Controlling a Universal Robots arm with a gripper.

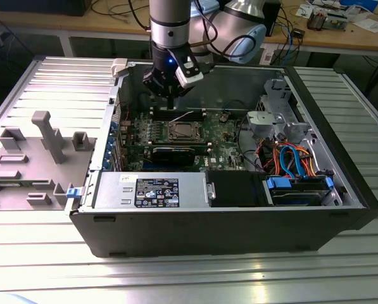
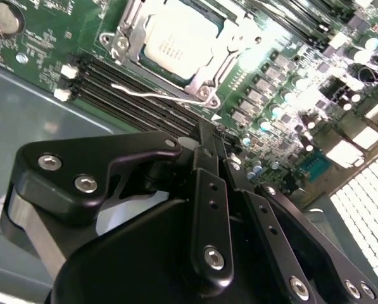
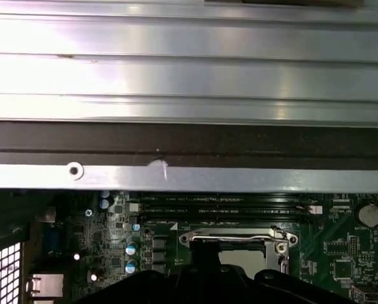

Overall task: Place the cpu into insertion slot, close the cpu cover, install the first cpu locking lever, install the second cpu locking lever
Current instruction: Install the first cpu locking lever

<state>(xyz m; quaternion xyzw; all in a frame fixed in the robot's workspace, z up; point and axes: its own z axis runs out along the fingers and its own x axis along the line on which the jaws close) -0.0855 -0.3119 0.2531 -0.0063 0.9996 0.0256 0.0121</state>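
Cpu (image 2: 179,39) seated in insertion slot (image 1: 180,131), framed by cpu cover (image 2: 133,30). Gripper (image 1: 170,96) positioned above slot's far edge. Memory slots (image 2: 138,95) set beside slot. Drive cage (image 1: 274,123) placed toward exterior view's right.

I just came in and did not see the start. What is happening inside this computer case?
A robot arm's hand hangs inside the open computer case, just above the motherboard beside the insertion slot. The cpu already sits in the slot, and the cpu cover lies closed around it. A thin locking lever runs along the slot's edge nearest the hand. The hand holds nothing.
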